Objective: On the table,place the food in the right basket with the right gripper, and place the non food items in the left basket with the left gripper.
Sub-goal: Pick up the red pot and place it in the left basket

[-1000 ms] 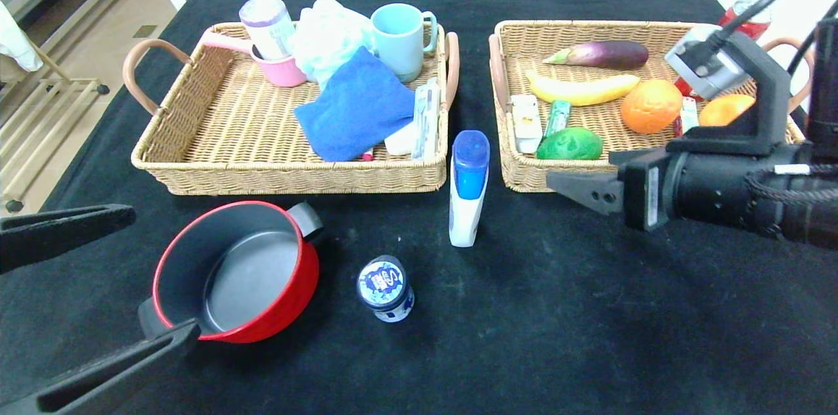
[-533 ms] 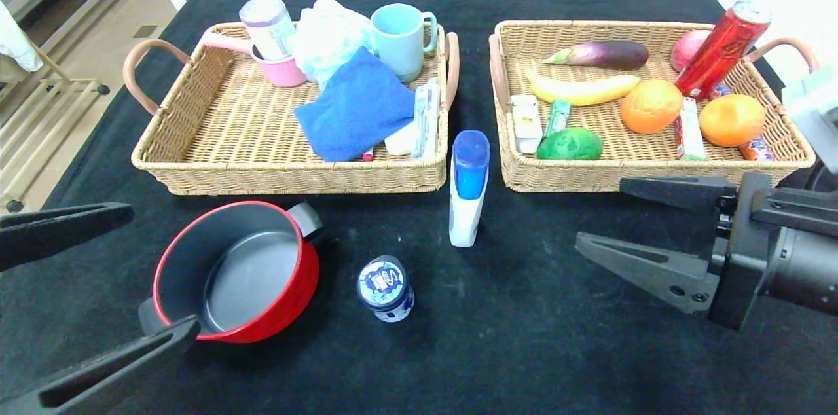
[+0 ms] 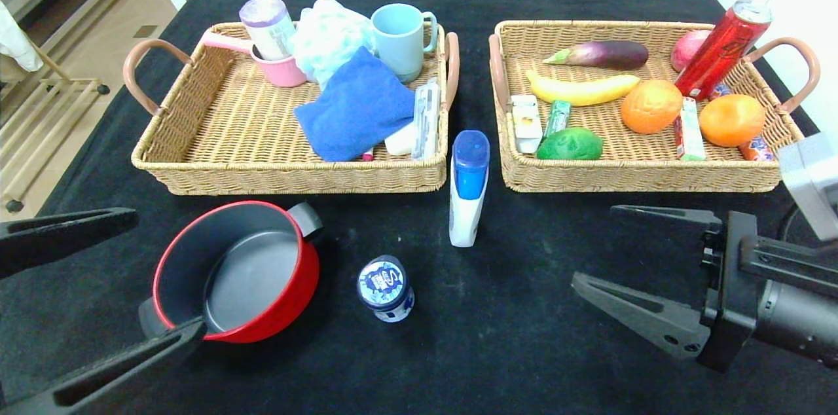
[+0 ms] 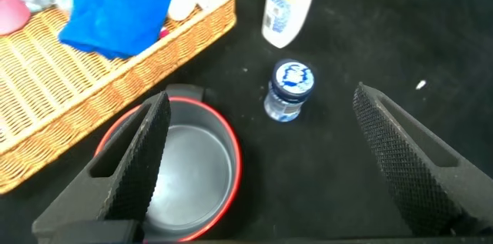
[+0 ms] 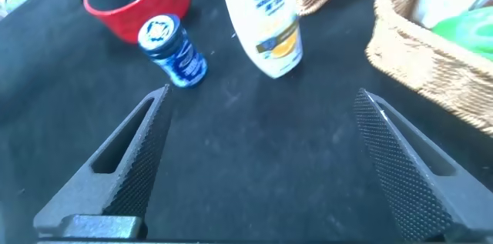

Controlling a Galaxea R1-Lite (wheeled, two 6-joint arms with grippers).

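Observation:
On the black table [image 3: 524,336], a red pot [image 3: 236,271], a blue-and-white tub [image 3: 385,287] and a white bottle with a blue cap [image 3: 468,189] lie in front of the baskets. The banana [image 3: 581,89], orange [image 3: 651,105] and green gum pack [image 3: 558,117] lie in the right basket [image 3: 641,176]. My left gripper [image 3: 167,271] is open, its fingers either side of the pot [image 4: 177,167]. My right gripper [image 3: 593,243] is open and empty above bare cloth, right of the bottle [image 5: 266,17] and tub [image 5: 173,48].
The left basket [image 3: 294,179] holds mugs, a blue cloth and small items. The right basket also holds an eggplant [image 3: 602,54], a red can [image 3: 720,48], a second orange [image 3: 731,119] and a green fruit [image 3: 569,144]. Bare cloth lies between the bottle and my right gripper.
My right arm has drawn back from above the right basket toward the near right of the table and turned, its fingers wide open. The left gripper has barely moved.

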